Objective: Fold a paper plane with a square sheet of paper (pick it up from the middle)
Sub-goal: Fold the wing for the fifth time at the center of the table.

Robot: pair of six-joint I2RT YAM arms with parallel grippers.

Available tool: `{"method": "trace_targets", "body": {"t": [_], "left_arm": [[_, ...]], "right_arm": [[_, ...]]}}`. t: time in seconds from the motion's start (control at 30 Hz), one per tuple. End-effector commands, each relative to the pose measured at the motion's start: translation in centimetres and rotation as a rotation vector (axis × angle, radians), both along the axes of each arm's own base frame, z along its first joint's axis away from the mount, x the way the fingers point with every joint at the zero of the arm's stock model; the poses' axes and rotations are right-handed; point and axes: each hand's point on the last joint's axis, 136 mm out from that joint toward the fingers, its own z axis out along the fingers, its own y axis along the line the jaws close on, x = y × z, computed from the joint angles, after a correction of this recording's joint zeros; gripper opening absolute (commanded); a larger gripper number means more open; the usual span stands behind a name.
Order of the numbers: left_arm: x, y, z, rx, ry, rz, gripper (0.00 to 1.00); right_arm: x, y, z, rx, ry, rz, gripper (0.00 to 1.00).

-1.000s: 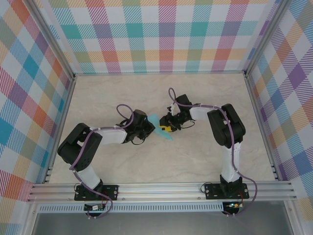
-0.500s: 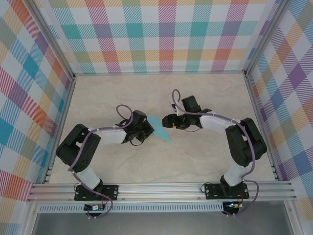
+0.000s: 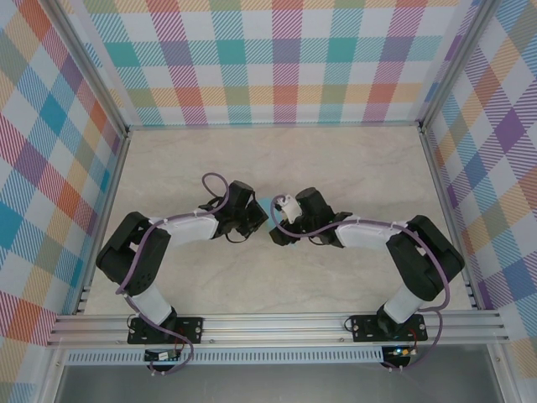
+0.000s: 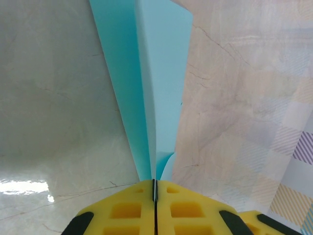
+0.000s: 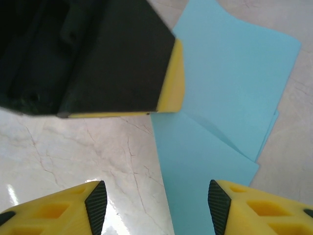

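Observation:
The square sheet of paper is turquoise and folded into a narrow, pointed, creased paper plane shape. My left gripper is shut on its narrow end, with the yellow pads pressed together on the fold. In the top view a small part of the paper shows between the two grippers at mid-table. My right gripper stands open just above the paper, one finger over bare table and the other over the sheet. The left gripper's finger sits close ahead of it. From above, the left gripper and right gripper nearly meet.
The marble-look tabletop is ringed by checked walls and an aluminium frame. Purple cables loop over both arms. The two wrists crowd together at the centre.
The right gripper drew back to the right, then swung in low toward the left gripper and over the paper, with its jaws wider apart. The left gripper kept its hold and shifted slightly up.

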Motion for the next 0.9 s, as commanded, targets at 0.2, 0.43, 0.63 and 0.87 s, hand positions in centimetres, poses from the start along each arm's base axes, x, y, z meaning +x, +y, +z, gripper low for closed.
{"method": "trace_targets", "body": {"t": [0.2,0.43,0.63,0.87], "left_arm": [[-0.3,-0.5,1.5,-0.014,0.010,-0.019,0.06],[-0.3,-0.5,1.6,-0.017,0.020,-0.014,0.06],[-0.1,-0.5,1.8,-0.023,0.020,-0.010,0.06],[0.0,-0.5,2.0,-0.033,0.023,-0.007,0.07]], "right_arm": [[0.8,1.0,-0.4,-0.013,-0.244,0.119,0.51],[1.2,1.4,-1.1,-0.008,-0.284,0.119,0.48],[1.4,1.7,-1.6,-0.007,-0.281,0.123,0.46],[1.4,2.1,-2.1,-0.007,-0.258,0.136,0.34]]}}
